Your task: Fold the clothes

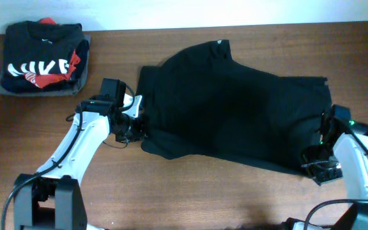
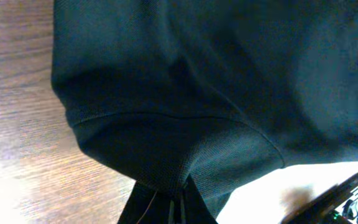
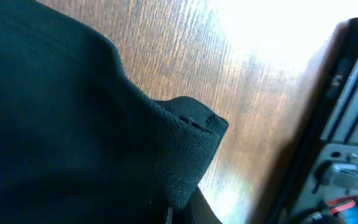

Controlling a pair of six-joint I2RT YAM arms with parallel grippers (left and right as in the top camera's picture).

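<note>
Lying spread across the desk, the clothes show no fold yet; the left end effector is clenched on one edge corner, the right end effector on the opposite corner; seemingly every fold remains to do.

My left arm reached in from the worktop's near-left corner, the left tool pinched closed low over the worktop. My right arm bent beside the right edge, the right tool likewise closed.
</note>
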